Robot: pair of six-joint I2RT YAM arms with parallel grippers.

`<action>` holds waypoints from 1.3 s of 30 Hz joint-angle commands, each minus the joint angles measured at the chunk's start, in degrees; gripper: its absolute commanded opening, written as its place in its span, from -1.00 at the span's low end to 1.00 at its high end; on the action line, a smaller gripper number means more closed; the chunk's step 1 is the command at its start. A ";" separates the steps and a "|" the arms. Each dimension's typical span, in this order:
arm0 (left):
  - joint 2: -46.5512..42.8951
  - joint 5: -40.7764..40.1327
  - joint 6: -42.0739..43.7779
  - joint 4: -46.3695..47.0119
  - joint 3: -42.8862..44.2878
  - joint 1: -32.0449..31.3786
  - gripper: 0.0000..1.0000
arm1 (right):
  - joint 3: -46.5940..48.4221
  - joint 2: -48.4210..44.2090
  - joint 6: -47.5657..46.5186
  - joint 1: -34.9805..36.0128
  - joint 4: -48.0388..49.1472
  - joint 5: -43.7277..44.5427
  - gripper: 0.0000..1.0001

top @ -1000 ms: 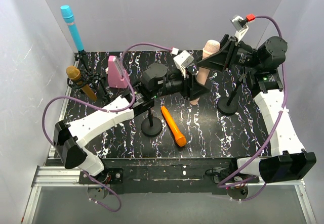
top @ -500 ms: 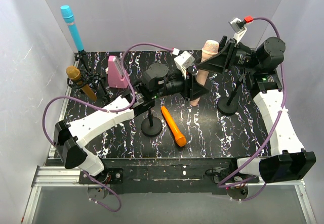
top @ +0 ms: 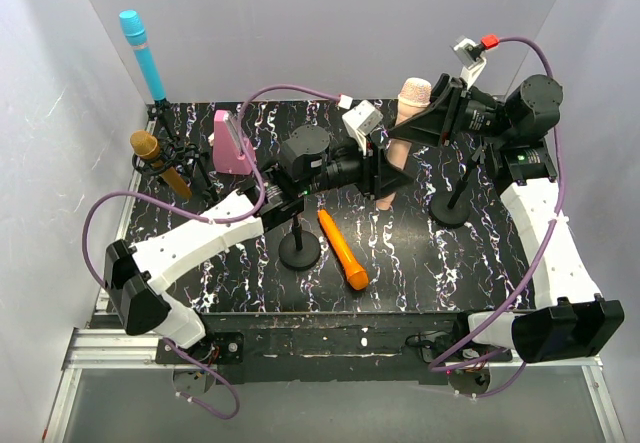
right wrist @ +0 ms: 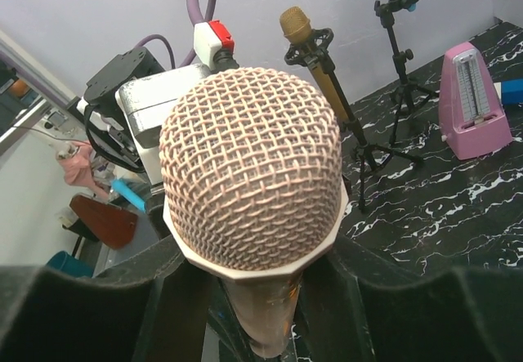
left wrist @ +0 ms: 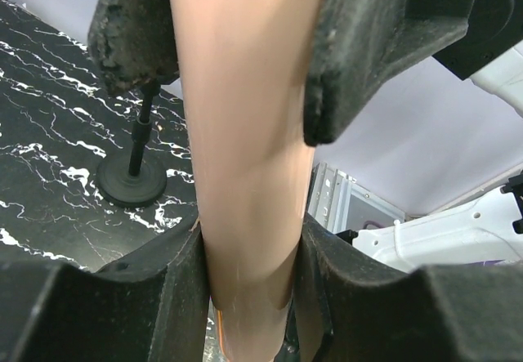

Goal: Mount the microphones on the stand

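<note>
1. The peach-pink microphone (top: 415,93) is held off the table in the upper centre-right of the top view. Its long axis is close to upright, with the meshed head uppermost and the tail pointing down toward the table (top: 480,263).
2. The left gripper (top: 388,175) is clenched on the lower barrel. In the left wrist view the barrel (left wrist: 245,174) is pinched between its fingers (left wrist: 98,305) at the bottom of the frame.
3. The right gripper (top: 425,123) is closed on the same microphone just under the head. In the right wrist view the mesh (right wrist: 252,174) fills the centre of the frame above that gripper's fingers.
4. Two bare stands are seen. The right stand (top: 452,209) lies just to the lower right of the held microphone, and the centre stand (top: 299,251) lies further off to the lower left. The right stand is judged the nearer target, on the right arm's side.
5. The orange microphone (top: 343,251) is left lying flat beside the centre stand. The gold microphone (top: 160,163) and the cyan-blue microphone (top: 143,53) are already seated in stands at the left edge.
6. The surface is black marbled board and looks flat and hard. Room is tight, because both wrists and their purple cables crowd the upper centre. A pink metronome (top: 230,143) stands at the upper left, well apart.
</note>
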 commanded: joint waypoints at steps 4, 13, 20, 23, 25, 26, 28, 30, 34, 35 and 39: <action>-7.30 -4.85 1.84 -1.50 -0.49 0.21 0.51 | 4.88 -0.38 -2.99 0.12 -0.81 -2.29 -0.97; -19.34 -8.37 18.52 -29.15 4.77 3.46 0.96 | 12.45 1.12 -22.77 0.21 -14.80 -2.02 -0.97; -26.72 -16.81 25.05 -42.82 -0.04 3.72 0.96 | 15.00 4.81 -35.61 1.00 -25.61 -4.66 -0.97; -30.59 -22.60 25.93 -41.33 -5.57 3.72 0.96 | 15.09 5.25 -37.90 1.35 -27.81 -3.52 -0.97; -33.31 -28.38 26.19 -39.40 -9.44 3.72 0.97 | 14.57 5.16 -38.69 1.44 -28.60 -2.82 -0.97; -34.89 -29.29 26.28 -38.09 -11.63 3.72 0.97 | 14.04 4.90 -38.95 1.44 -28.69 -2.56 -0.97; -38.76 -28.43 26.89 -35.89 -15.41 3.63 0.96 | 12.81 4.28 -39.66 1.53 -28.96 -2.20 -0.97; -42.63 -26.67 27.42 -32.47 -20.51 3.72 0.96 | 11.14 3.50 -40.19 1.53 -28.96 -1.85 -0.97; -48.70 -23.94 29.09 -20.36 -34.47 3.72 0.93 | 9.38 3.23 -39.93 1.97 -27.73 -2.38 -0.97; -49.23 -24.02 29.18 -17.36 -37.12 3.72 0.93 | 9.20 3.14 -39.66 2.32 -27.55 -2.38 -0.97; -48.45 -27.70 31.11 -3.40 -46.87 3.72 0.92 | 7.28 2.35 -37.82 3.02 -24.92 -2.29 -0.97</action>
